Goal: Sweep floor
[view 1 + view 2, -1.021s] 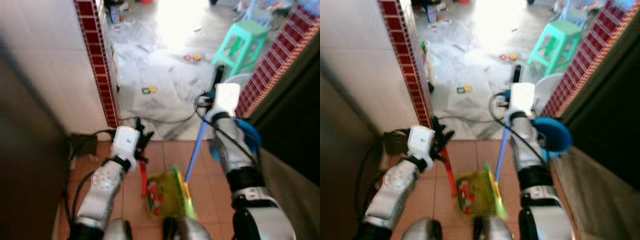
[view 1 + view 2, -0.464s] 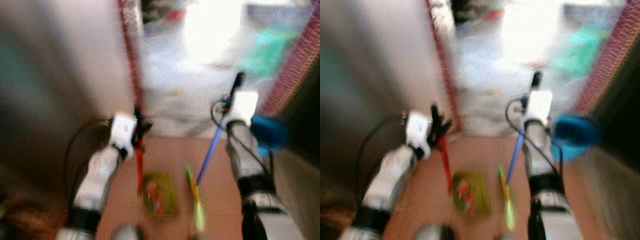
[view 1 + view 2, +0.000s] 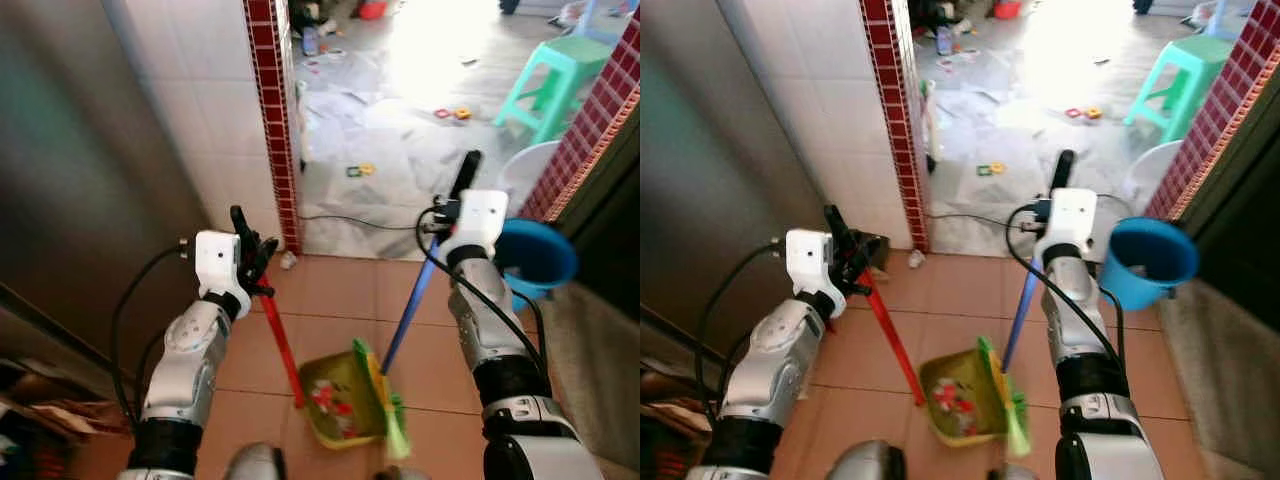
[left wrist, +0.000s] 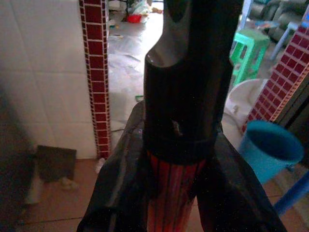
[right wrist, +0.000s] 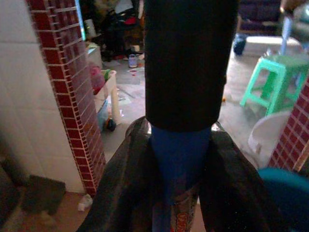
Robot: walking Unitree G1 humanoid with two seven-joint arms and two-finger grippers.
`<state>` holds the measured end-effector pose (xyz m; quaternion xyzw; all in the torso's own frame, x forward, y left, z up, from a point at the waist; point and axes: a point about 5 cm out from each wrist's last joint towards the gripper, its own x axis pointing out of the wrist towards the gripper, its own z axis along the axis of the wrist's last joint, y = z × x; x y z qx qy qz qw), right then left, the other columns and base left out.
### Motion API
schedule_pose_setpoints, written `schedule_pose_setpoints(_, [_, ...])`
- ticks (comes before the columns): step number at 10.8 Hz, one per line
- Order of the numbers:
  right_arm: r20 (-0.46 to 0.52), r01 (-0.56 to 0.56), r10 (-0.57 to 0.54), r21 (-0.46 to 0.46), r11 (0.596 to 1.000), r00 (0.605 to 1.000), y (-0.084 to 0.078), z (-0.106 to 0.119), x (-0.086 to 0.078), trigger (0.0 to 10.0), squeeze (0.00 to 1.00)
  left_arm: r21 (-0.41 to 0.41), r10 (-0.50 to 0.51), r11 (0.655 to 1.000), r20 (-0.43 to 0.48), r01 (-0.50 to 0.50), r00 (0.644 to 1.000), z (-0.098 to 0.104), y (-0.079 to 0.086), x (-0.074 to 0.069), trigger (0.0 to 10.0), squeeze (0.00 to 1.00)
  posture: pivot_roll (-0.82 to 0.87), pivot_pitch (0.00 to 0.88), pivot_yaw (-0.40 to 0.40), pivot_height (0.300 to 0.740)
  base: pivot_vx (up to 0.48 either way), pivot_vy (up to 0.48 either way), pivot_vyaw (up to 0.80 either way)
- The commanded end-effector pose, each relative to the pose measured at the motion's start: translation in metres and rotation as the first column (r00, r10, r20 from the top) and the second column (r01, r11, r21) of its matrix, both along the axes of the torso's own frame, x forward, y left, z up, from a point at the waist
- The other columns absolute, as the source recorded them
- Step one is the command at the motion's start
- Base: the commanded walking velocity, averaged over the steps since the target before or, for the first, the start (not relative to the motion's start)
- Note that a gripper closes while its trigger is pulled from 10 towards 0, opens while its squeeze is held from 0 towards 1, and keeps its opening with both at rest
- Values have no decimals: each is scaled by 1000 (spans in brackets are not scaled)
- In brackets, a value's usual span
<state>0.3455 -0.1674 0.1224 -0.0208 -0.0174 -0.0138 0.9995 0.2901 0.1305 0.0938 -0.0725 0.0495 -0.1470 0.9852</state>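
My left gripper (image 3: 254,262) is shut on the red handle (image 3: 280,340) of a yellow-green dustpan (image 3: 342,398) that rests on the terracotta tiles with bits of litter in it. My right gripper (image 3: 458,203) is shut on the blue handle (image 3: 408,310) of a broom whose green bristles (image 3: 392,420) lie at the dustpan's right edge. In the left wrist view the red handle (image 4: 170,193) sits between the black fingers (image 4: 120,193). In the right wrist view the blue handle (image 5: 179,159) is clamped the same way.
A red-brick-edged tiled wall (image 3: 270,110) stands to the left of a doorway. Beyond it lies a grey floor with scattered small toys (image 3: 358,170) and a cable (image 3: 350,220). A green stool (image 3: 555,80), a white basin (image 3: 530,170) and a blue bucket (image 3: 535,255) are on the right.
The camera has swung and steadied after a blur. The dustpan and broom head still sit on the floor in front of me; both grippers keep hold of their handles.
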Motion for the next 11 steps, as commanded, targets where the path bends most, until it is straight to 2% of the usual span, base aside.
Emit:
schedule_pose_setpoints(1, [8,-14,14,-6,1000,1000,5,7,5,10000,0,-39,26,999,72,-23,997,16,4,1,10000,0,-26,13,-24,740,0,0,0])
schedule_pose_setpoints(3, [-4,-47,46,-33,998,999,11,9,6,10000,0,-45,15,999,50,-13,999,10,0,-5,10000,0,-24,31,-45,740,0,0,0])
schedule_pose_setpoints(5, [-21,-10,9,-31,999,1000,4,7,7,10000,0,7,-3,1000,57,2,998,10,-1,-9,10000,0,-27,30,-23,740,0,0,-800])
schedule_pose_setpoints(8, [-15,5,-5,-16,1000,1000,9,5,4,10000,0,35,-67,997,55,65,996,10,-4,-10,10000,0,-31,36,20,740,0,0,-800])
schedule_pose_setpoints(10, [-18,27,-27,-19,999,999,3,5,1,10000,0,56,-100,994,75,96,992,15,-8,-6,10000,0,-29,55,-1,740,0,0,-800])
schedule_pose_setpoints(11, [0,30,-30,-35,999,1000,2,13,2,10000,0,63,-104,993,94,98,990,22,-7,-3,10000,0,-19,65,-4,740,0,0,-800])
